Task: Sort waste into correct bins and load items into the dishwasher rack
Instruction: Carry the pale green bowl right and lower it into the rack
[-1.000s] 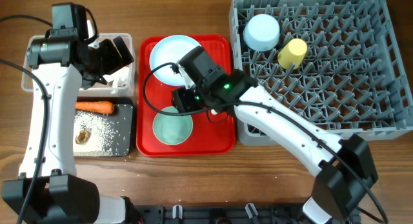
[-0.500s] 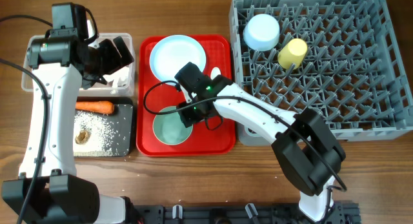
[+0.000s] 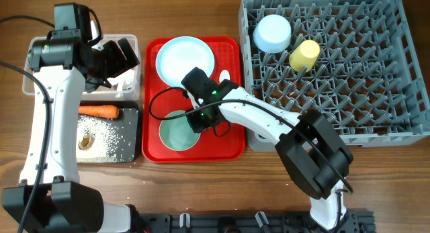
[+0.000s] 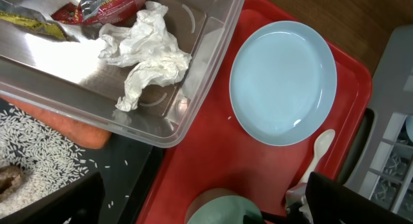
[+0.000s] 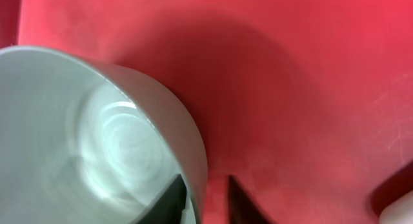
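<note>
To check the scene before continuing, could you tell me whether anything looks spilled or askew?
The cup stands upside down on the rack pegs. Rice is scattered loose over the black tray. Nothing else stands out.

Flat red tray [image 3: 225, 147]: rectangular, rounded corners, low raised rim, glossy plastic. Lies flat on wooden table [image 3: 195, 15].
Table: brown, grain running left to right. Wide band behind tray, narrower band in front of tray, thin strips at either side of tray.
Left wrist view: tray floor [image 4: 200, 153] plain red, dark wood [image 4: 368, 8] past tray's corner.
Right wrist view: tray floor [image 5: 290, 69] close up, faint pale scuffs toward right.
Overhead: black slotted rail [image 3: 222, 223] along table edge, in front of tray.
</note>
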`<state>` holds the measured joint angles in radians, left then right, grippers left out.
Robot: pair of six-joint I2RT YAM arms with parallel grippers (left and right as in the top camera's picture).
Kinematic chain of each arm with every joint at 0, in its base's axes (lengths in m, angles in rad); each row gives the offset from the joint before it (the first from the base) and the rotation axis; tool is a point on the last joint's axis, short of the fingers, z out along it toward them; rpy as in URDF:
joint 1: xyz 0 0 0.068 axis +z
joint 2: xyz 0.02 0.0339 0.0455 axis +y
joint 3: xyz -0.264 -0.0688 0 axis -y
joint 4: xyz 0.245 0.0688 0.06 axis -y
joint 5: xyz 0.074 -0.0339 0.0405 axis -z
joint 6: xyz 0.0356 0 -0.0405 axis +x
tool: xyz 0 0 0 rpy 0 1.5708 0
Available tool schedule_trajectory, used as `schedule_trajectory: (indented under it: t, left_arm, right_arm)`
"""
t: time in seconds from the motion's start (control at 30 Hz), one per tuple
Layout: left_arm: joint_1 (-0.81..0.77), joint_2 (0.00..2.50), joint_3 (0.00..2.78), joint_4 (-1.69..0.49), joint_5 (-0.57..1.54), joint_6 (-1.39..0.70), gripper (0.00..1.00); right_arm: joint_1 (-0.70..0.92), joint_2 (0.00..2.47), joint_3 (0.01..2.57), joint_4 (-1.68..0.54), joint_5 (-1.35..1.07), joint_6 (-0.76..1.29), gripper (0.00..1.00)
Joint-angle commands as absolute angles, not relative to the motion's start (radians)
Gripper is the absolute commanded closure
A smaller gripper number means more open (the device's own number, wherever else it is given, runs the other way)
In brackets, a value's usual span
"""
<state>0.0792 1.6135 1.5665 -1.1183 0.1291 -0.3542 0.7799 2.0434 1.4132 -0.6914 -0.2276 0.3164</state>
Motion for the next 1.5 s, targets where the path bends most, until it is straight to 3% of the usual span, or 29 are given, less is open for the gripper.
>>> schedule_trajectory:
  t: [0.0,0.07,0.4,0.63,0.73,0.87,1.0,1.17,1.47]
  left_arm:
    - [0.083,1.611,1.578,-1.116,0.141,-0.356,0.0]
    - [0.083,1.611,1.577,-1.116,0.141,-0.356,0.0]
    - [0.083,1.611,1.577,-1.116,0.141,-0.356,0.0]
    - [0.083,1.611,1.577,-1.116,0.141,-0.356,0.0]
    - [0.083,1.611,1.577,-1.116,0.141,-0.356,0.0]
    - [0.083,1.611,1.578,-1.116,0.141,-0.356,0.0]
    - [0.083,1.611,1.577,-1.116,0.141,-0.356,0.0]
    - [0.083,1.611,1.577,-1.116,0.141,-0.356,0.0]
    - [0.083,1.611,1.578,-1.116,0.141,-0.356,0.0]
  right_arm:
    - [0.786,2.055,1.413,-0.685,-0.236,0.318,0.9]
    - [0.786,2.055,1.422,-0.689,-0.236,0.318,0.95]
    - [0.72,1.992,1.52,-0.692,-0.179,0.314,0.96]
    - [0.494,1.803,1.539,-0.677,0.018,0.179,0.96]
    - [0.329,1.674,1.539,-0.608,0.208,0.06,0.96]
    - [0.107,1.615,1.539,-0.416,0.222,-0.284,0.96]
    - [-0.069,1.659,1.539,-0.251,0.222,-0.477,0.96]
    - [-0.174,1.773,1.539,-0.104,0.264,-0.671,0.95]
    - [-0.151,2.024,1.538,0.182,0.607,-0.86,0.96]
